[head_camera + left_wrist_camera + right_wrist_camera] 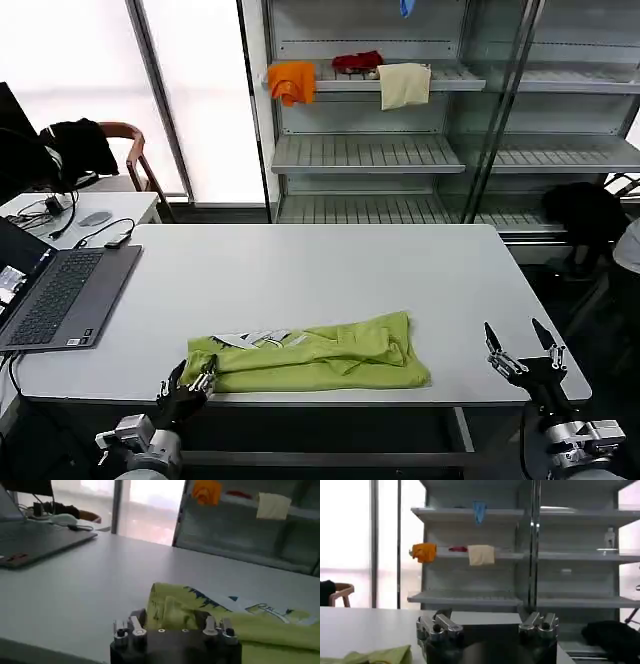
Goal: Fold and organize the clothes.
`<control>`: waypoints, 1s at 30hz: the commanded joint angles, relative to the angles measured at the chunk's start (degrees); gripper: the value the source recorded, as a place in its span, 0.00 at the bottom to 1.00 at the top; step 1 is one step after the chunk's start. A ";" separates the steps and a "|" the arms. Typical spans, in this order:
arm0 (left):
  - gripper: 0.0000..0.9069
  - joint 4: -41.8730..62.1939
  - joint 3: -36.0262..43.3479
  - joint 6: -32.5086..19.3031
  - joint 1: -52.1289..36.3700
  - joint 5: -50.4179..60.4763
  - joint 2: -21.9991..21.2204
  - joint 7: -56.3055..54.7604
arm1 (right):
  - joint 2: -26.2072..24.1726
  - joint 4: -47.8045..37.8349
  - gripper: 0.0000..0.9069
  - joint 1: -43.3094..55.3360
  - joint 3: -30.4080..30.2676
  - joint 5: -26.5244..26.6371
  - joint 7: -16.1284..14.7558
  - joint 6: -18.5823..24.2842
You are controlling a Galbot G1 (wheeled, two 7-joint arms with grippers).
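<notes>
Left gripper (190,383) touches the near-left corner of the folded lime yellow-green T-shirt (320,355) (white table's (300,270) front edge); right gripper (522,352) spread, well apart.

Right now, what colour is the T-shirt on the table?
Lime yellow-green T-shirt with a small pale print; the head view shows it best.

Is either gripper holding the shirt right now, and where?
Cannot tell for the left gripper at the T-shirt's near corner; the right gripper holds nothing.
</notes>
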 commanded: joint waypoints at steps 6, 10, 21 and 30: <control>0.01 2.30 1.88 -3.56 -0.81 -0.38 -1.74 1.83 | 0.35 -0.15 1.00 0.08 0.67 0.70 -0.38 0.56; 0.00 1.49 1.36 -4.42 -1.75 -0.13 -0.84 1.70 | 0.56 0.10 1.00 0.34 0.50 0.53 -0.30 0.32; 0.00 0.96 -14.13 0.07 -6.73 -10.77 15.66 0.29 | 0.68 0.57 1.00 1.68 -0.25 0.16 -0.06 -0.78; 0.00 5.67 -27.30 2.23 -7.45 -16.34 24.35 1.05 | 0.71 0.63 1.00 2.74 -0.96 -0.22 0.01 -1.17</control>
